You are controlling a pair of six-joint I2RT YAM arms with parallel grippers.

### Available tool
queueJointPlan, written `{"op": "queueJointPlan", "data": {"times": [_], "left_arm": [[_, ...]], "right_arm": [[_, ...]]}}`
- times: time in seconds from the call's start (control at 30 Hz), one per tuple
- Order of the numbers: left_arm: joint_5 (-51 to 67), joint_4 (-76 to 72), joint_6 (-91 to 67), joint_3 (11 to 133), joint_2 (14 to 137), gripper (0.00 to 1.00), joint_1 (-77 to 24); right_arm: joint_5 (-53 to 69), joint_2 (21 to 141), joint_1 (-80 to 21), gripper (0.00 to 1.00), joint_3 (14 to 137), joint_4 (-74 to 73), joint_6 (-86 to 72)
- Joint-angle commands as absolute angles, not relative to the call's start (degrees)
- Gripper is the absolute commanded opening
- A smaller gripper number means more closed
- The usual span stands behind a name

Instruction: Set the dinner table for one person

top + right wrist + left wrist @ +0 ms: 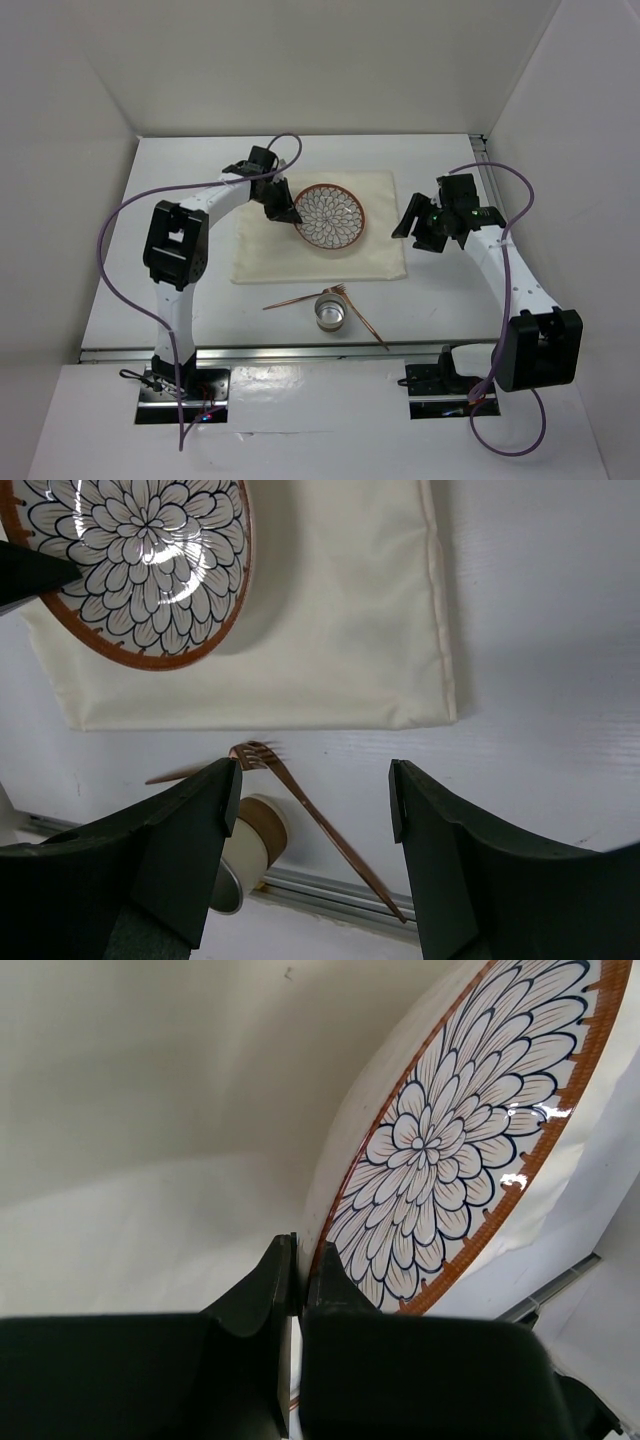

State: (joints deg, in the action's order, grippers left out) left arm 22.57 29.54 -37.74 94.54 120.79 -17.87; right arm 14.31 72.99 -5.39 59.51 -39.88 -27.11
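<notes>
Plate placement | left gripper pinches its rim over cloth on table | right gripper wide, empty | we'd level it, lower slowly, centre, then release.

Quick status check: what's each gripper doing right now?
Left gripper: closed, fingers pinching the rim of the patterned plate.
Right gripper: open, holding nothing.

White walls on three sides (back, left, right); soft even light, faint shadows.
</notes>
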Motion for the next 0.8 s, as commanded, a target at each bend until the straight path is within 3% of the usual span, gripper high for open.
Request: {"op": "queueJointPlan", "data": {"times": [0.0, 0.33, 0.43, 0.57, 0.7, 0.77], "left_arm": [[27.6, 24.3, -40.2, 95.7, 120.7, 0.0, -17.8], [21.5, 30.2, -38.3, 98.9, 123.0, 0.01, -17.8], [18.8, 32.2, -38.3, 99.9, 123.6, 0.24, -17.8], [15.0, 34.5, -37.8, 99.9, 122.3, 0.78, -18.3], [10.6, 36.6, -37.3, 99.4, 118.8, 0.91, -18.9], [9.0, 38.8, -36.7, 99.4, 116.7, 0.91, -19.4]], "right_arm": [[13.5, 71.5, -5.9, 0.72, 60.0, -41.0, -26.2], [14.1, 73.1, -5.9, 0.75, 61.7, -43.3, -23.5], [14.7, 71.6, -6.6, 0.8, 62.3, -43.9, -21.7], [13.5, 70.2, -14.3, 0.81, 62.9, -43.9, -20.1], [9.8, 70.2, -25.7, 0.81, 63.5, -43.9, -21.3], [9.1, 71.4, -31.8, 0.81, 62.2, -43.2, -21.9]]}}
